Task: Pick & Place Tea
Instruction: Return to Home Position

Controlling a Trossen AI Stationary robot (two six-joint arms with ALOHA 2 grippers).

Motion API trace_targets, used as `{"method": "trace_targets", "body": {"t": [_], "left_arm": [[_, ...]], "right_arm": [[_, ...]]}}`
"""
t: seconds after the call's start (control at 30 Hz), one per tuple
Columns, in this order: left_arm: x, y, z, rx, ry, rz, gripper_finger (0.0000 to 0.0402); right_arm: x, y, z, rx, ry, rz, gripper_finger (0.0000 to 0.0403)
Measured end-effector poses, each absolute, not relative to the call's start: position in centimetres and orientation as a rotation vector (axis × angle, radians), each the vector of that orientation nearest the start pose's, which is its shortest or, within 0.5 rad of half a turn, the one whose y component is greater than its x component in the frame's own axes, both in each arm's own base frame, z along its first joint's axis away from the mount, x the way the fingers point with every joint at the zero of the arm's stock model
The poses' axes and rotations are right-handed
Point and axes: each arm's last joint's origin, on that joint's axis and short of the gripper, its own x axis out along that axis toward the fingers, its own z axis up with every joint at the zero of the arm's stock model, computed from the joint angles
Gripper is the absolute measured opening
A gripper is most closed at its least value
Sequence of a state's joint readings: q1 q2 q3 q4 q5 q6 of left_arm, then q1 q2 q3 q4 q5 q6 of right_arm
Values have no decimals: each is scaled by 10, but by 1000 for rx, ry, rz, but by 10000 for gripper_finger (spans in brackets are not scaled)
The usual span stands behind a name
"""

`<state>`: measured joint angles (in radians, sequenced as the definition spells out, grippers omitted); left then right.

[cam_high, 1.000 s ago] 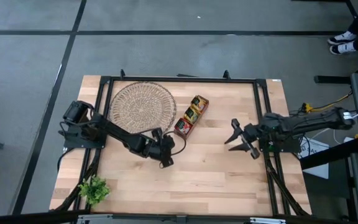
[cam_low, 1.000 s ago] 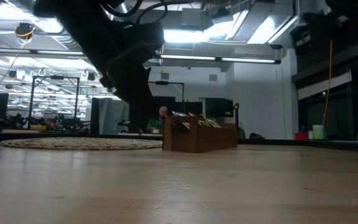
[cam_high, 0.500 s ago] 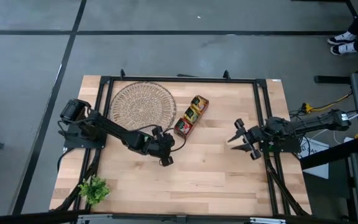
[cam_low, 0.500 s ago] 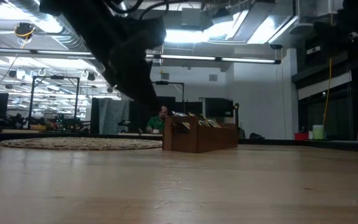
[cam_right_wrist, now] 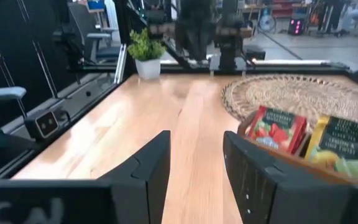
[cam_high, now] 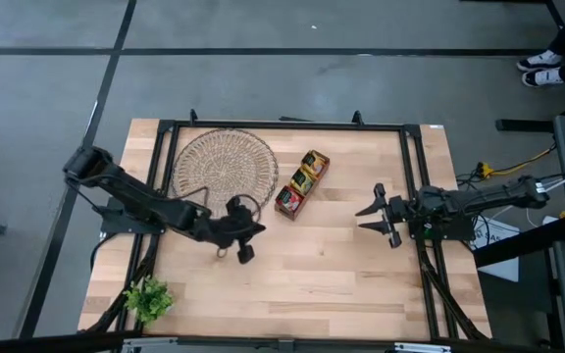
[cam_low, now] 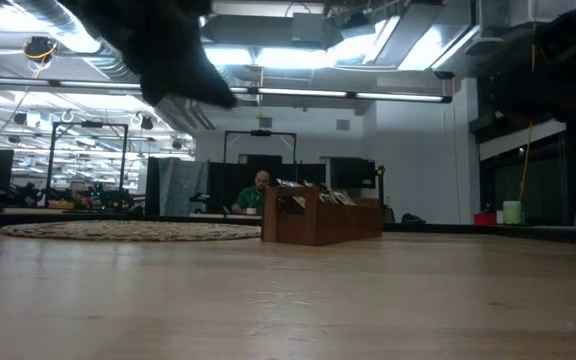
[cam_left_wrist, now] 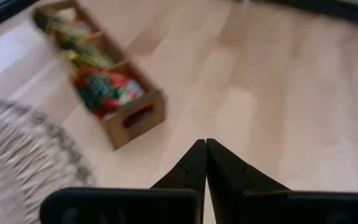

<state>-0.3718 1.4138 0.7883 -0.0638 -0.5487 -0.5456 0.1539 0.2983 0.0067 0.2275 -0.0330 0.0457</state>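
The tea sachets (cam_high: 302, 181), red, yellow and green, stand upright in a narrow wooden tray (cam_high: 289, 206) near the table's middle, beside a round wicker dish (cam_high: 226, 165). My left gripper (cam_high: 244, 251) hangs shut and holds nothing, above the bare table on the near left of the tray. In the left wrist view its fingertips (cam_left_wrist: 205, 152) meet, with the red sachets (cam_left_wrist: 104, 93) ahead of them. My right gripper (cam_high: 373, 211) stands open to the right of the tray and points at it. Its wrist view shows a red sachet (cam_right_wrist: 277, 129) and a yellow one (cam_right_wrist: 344, 149) beyond the fingers.
A small potted plant (cam_high: 148, 299) stands at the table's near left corner. A black frame (cam_high: 292, 126) runs along the far edge and both sides. Bare wood (cam_high: 332, 275) lies between the grippers and along the near edge. In the low view a person (cam_low: 258, 192) sits far behind the table.
My left gripper has risen and drawn back toward the table's left edge, away from the tray, staying shut. My right gripper has sunk slightly and levelled, staying open. Tray, sachets and dish have not moved.
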Motion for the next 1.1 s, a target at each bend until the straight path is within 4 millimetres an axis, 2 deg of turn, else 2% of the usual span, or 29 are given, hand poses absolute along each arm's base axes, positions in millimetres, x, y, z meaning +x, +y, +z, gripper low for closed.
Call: {"method": "trace_targets", "body": {"t": [0.3,0.57,0.63,0.9,1.1], "left_arm": [[240,-76,222,-217,414,226,12],[229,-76,228,-196,100,-151,8],[225,-74,222,-190,72,-196,10],[206,-65,199,-181,-30,-175,9],[179,-48,175,-235,-6,-149,10]], "right_arm": [[104,17,157,38,114,174,149],[102,16,160,14,74,174,149],[102,16,160,15,75,173,149],[102,16,160,16,74,173,149],[102,16,160,14,74,173,149]]}}
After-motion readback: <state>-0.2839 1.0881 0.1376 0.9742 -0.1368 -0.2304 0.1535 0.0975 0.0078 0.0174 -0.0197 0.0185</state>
